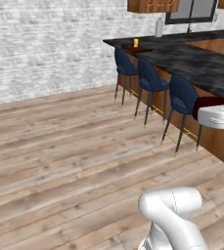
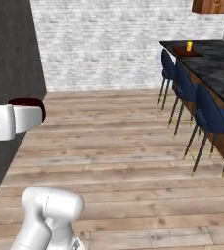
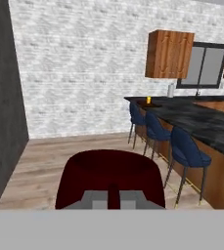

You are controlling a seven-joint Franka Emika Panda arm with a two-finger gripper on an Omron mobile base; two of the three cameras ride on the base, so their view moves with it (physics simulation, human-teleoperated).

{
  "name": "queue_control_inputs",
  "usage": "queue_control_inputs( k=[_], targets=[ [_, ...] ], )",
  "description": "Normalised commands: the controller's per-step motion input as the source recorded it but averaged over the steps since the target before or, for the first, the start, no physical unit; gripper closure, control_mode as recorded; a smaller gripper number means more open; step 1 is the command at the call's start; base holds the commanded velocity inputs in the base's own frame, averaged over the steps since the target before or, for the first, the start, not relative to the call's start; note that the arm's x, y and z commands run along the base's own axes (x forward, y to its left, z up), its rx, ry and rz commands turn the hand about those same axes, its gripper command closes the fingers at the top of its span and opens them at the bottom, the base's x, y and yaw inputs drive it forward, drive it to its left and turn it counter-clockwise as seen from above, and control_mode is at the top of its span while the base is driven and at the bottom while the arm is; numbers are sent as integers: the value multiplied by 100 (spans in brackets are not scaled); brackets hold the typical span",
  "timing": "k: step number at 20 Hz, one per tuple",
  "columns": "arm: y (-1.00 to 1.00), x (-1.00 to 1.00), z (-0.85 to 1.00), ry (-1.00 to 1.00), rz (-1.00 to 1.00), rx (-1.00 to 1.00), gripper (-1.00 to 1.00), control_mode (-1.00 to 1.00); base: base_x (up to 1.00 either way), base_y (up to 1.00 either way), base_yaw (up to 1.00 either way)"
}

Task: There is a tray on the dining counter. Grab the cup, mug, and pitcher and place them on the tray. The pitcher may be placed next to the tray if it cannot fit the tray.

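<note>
Black marble counter (image 1: 201, 61) far ahead; tray (image 1: 135, 49) with yellow cup (image 1: 136, 42) at its far corner. Jaws clamped on maroon mug (image 3: 108, 178). Carry level; approach tray clear of stools (image 1: 182, 97).

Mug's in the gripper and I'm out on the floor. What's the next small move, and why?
Probably drive on toward the far end of the dining counter. The gripper is shut on the mug, while the tray, with the cup on it, lies well ahead beyond the stools, seemingly out of reach.
</note>
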Motion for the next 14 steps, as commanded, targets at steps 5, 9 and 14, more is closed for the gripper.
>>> queue_control_inputs(
  k=[5, 9, 14],
  targets=[
    [0, 0, 0, 0, 0, 0, 100, 100, 100, 76, -37],
    [0, 0, 0, 0, 0, 0, 100, 100, 100, 42, -30],
    [0, 0, 0, 0, 0, 0, 100, 100, 100, 46, -29]
  ],
)
